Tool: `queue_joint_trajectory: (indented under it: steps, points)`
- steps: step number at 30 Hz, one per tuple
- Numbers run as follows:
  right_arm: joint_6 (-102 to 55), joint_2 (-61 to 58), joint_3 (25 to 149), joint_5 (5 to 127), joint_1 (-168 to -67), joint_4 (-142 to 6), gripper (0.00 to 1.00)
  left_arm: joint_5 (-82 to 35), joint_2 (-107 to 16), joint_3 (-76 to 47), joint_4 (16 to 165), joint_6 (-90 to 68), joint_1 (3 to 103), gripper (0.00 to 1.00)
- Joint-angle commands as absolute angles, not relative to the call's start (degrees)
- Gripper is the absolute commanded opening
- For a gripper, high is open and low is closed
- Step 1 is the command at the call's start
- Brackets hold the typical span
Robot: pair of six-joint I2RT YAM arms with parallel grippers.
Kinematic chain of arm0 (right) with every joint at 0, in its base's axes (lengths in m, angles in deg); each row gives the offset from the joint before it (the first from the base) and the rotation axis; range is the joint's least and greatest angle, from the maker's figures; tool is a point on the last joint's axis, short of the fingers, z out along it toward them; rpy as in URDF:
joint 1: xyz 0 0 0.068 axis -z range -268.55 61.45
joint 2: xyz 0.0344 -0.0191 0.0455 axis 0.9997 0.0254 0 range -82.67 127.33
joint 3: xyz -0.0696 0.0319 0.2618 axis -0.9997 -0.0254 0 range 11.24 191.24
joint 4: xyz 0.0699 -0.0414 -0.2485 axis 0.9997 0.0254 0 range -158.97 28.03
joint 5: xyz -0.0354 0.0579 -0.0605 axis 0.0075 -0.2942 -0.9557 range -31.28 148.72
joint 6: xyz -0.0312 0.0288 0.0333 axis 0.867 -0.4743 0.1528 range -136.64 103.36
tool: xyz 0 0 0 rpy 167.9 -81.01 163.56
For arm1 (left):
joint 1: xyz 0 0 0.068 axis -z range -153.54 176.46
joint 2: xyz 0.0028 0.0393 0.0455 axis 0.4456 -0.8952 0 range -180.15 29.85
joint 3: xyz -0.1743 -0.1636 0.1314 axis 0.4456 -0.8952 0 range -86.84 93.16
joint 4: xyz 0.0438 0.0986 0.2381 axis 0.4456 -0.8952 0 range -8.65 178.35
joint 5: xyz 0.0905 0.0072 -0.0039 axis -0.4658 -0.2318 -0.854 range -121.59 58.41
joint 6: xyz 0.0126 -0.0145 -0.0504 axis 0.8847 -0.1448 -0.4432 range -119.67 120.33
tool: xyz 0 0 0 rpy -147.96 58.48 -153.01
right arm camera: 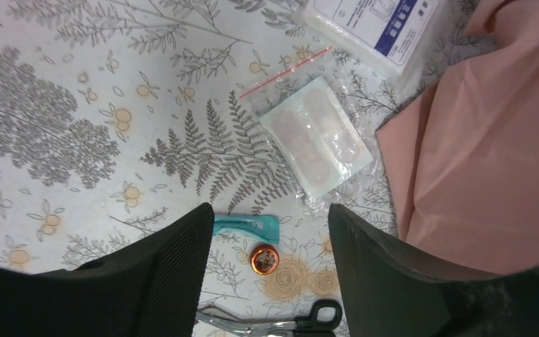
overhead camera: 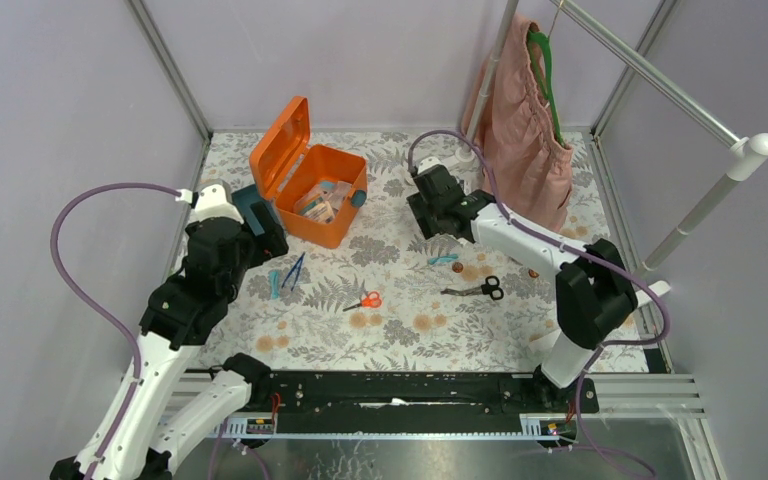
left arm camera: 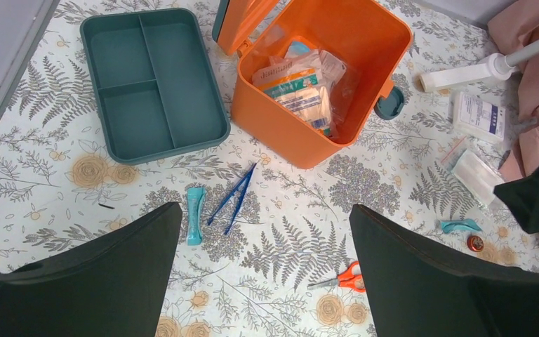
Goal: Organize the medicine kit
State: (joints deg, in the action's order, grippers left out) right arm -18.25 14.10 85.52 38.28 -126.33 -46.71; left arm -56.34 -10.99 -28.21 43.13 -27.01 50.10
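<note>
The medicine kit [overhead camera: 312, 190] is an orange box standing open at the back left, with its lid up. Wrapped packets lie inside it in the left wrist view [left arm camera: 323, 77]. Its teal divided insert tray [left arm camera: 154, 81] lies empty on the table to the left of the box. My left gripper [left arm camera: 265, 210] is open and empty, above blue tweezers [left arm camera: 233, 198] and a teal packet [left arm camera: 194, 214]. My right gripper [right arm camera: 270, 208] is open and empty, above a second teal packet [right arm camera: 249, 226] and a small round orange tin [right arm camera: 264, 259].
Orange scissors [overhead camera: 365, 300] and black scissors [overhead camera: 480, 290] lie mid-table. A zip bag of pads [right arm camera: 316, 144] and a white gauze packet [right arm camera: 386, 24] lie near the pink garment [overhead camera: 525, 130], which hangs from a rail at the back right.
</note>
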Motion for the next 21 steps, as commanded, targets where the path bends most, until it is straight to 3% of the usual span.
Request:
queue_joint_trajectory:
  steps: [1, 21]
  points:
    - [-12.7, 16.9, 85.6, 40.2, -126.4, -44.6, 0.70, -55.5, -10.2, -29.1, 45.5, -27.4, 50.3, 0.99]
    - [2.5, 32.7, 88.4, 22.2, -131.4, -53.2, 0.73, -55.4, -10.9, -28.9, 45.4, -27.3, 50.3, 0.99]
